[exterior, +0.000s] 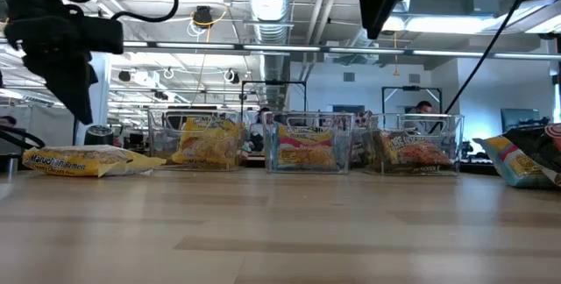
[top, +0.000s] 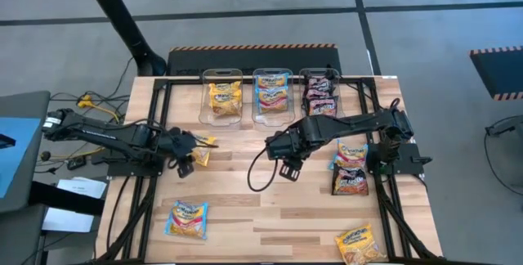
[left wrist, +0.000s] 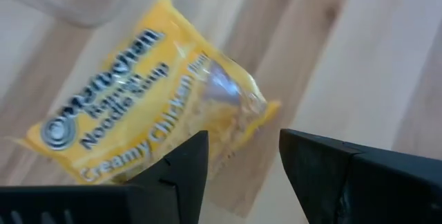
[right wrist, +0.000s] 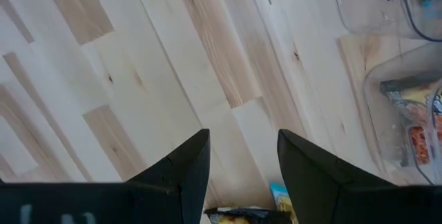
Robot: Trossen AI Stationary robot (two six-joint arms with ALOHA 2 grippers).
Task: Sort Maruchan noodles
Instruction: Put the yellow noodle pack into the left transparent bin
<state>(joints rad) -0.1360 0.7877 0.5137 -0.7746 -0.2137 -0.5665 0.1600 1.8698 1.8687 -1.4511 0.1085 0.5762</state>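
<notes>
The left gripper hangs with its two dark fingers spread and empty just over a yellow packet that lies flat on the wood at the table's left side; in the high view this same gripper sits right beside that packet, not yet closed on it. Its label reads "Maruchan", "Ramen Noodle Soup" and "Creamy Chicken". The right gripper is also parted and holds nothing, poised over bare boards near the table's middle, with the bins just beyond it. Along the far edge stand three clear bins: the left bin holds yellow packets, the middle bin light blue and pink ones, the right bin dark ones, so the sorting looks well begun. Still loose are a blue and pink packet at the near left, a yellow packet at the near right, and a small pile on the right side with a dark packet over a light one. By my count some five packets remain, the one under the left gripper likely next. In the low view a packet at the left shows "Maruchan Ramen" along its edge; bin labels are too small to read.
</notes>
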